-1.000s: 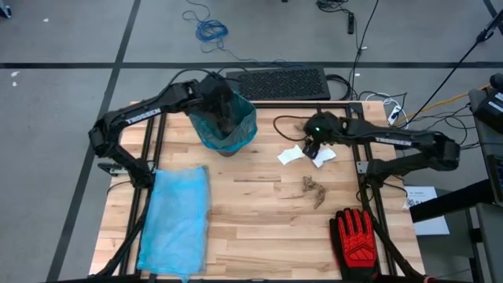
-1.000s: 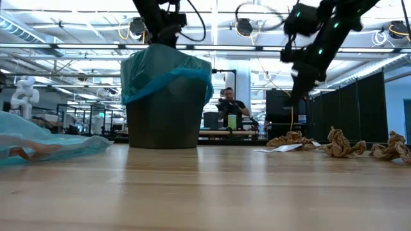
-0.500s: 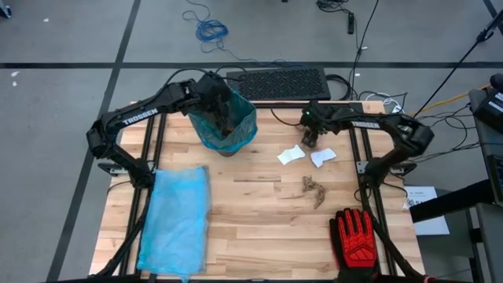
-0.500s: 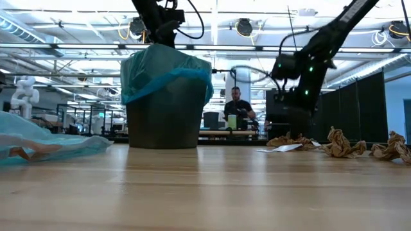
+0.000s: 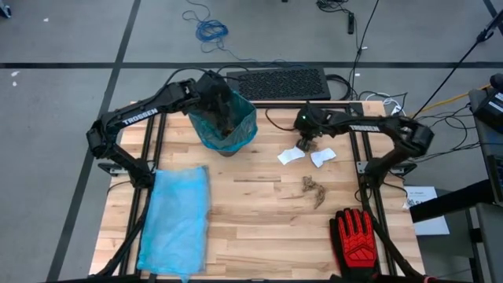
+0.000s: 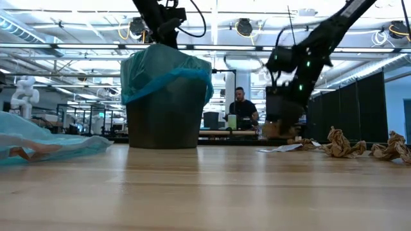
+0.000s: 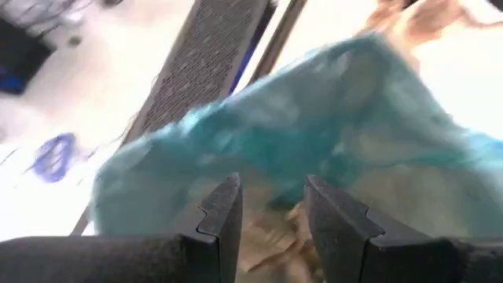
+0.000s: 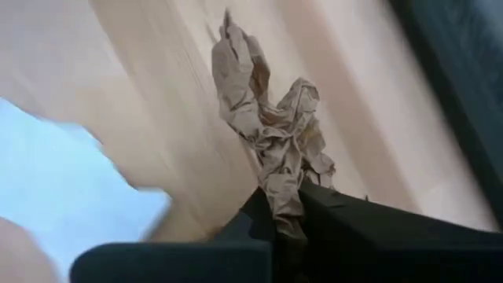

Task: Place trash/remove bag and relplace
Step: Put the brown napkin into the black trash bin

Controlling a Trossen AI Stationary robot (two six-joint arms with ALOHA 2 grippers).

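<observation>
Pinching a crumpled brown paper scrap [image 8: 271,134], the right gripper [image 5: 306,140] sits right of centre in the high view, just above the two white scraps [image 5: 291,155] on the wooden table [image 5: 259,228]. Its wrist view shows the jaws clamped on only the scrap's lower tail, most of the paper standing free beyond the fingertips. More brown scraps [image 5: 313,189] lie lower right of centre, with others along the right of the low view [image 6: 340,144].

The left gripper [image 7: 271,216] hovers over the bin's teal bag [image 5: 224,122] at upper centre, its fingers narrowly parted and holding nothing; brown paper already lies inside.

The grip looks thin: a quick swing toward the bin could let the tail tear or slip, dropping the scrap short. The left arm crowding the rim could also block the drop.
</observation>
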